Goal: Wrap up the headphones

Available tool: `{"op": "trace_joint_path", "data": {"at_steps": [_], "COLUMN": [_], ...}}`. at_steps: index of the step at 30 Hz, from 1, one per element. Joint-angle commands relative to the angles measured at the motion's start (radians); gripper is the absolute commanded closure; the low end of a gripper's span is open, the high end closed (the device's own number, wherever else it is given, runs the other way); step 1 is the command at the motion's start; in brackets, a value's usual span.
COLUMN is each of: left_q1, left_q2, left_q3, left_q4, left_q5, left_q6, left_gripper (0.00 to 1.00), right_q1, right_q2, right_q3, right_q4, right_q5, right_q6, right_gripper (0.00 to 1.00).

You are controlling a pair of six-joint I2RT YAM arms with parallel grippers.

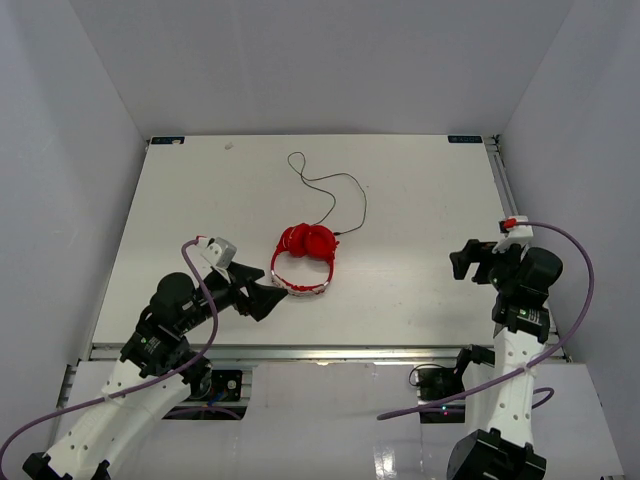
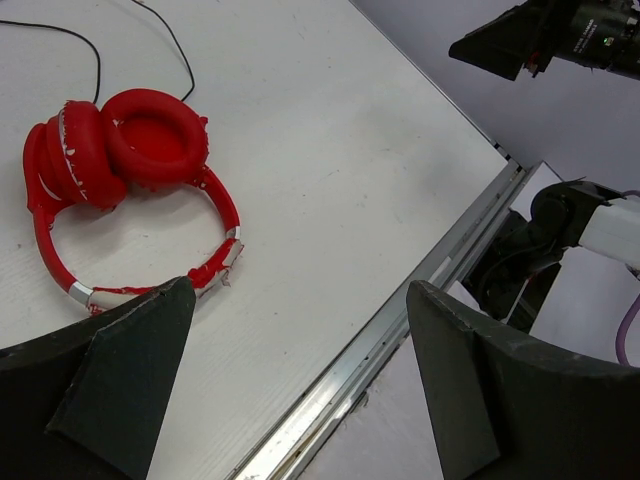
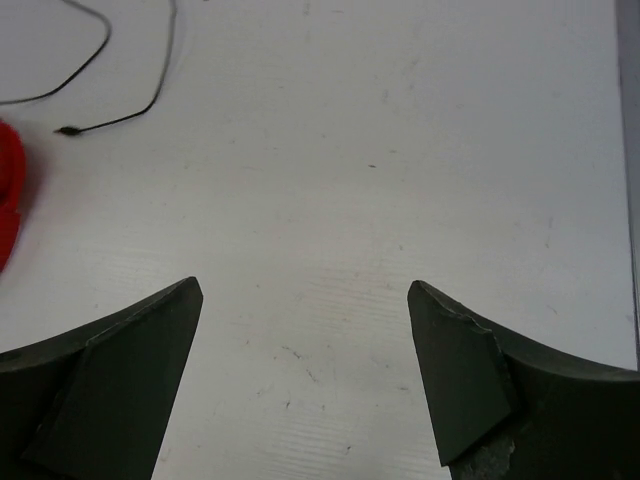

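The red headphones (image 1: 305, 258) lie flat near the table's middle, ear cups folded together at the far end and the red-and-white headband looping toward me. Their thin black cable (image 1: 330, 190) runs loose in a loop toward the far side. In the left wrist view the headphones (image 2: 125, 150) lie at the upper left, just beyond my left finger. My left gripper (image 1: 262, 298) is open and empty, well above the table, short of the headband's near end. My right gripper (image 1: 462, 262) is open and empty, far to the right of the headphones. The right wrist view shows an ear cup edge (image 3: 8, 190) and the cable's plug end (image 3: 70, 130).
The white table (image 1: 420, 200) is boxed in by grey walls on three sides. A metal rail (image 1: 330, 350) runs along its near edge, also seen in the left wrist view (image 2: 400, 320). Purple robot cables (image 1: 570, 290) hang by both arms.
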Motion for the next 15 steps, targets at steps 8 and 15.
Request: {"op": "trace_joint_path", "data": {"at_steps": [8,15], "left_q1": [-0.007,-0.008], "left_q2": [0.026,0.144], "left_q3": [-0.040,0.007], "left_q4": [0.037,-0.218], "left_q5": [-0.024,-0.153], "left_q6": [-0.211,-0.655], "left_gripper": [0.02,0.19], "right_q1": [-0.004,-0.004], "right_q2": [-0.035,0.072], "right_q3": [0.092,0.098], "right_q4": [-0.301,-0.296], "right_q5": [-0.703,-0.726], "right_q6": [-0.614,-0.622], "right_gripper": [0.10,0.10]}}
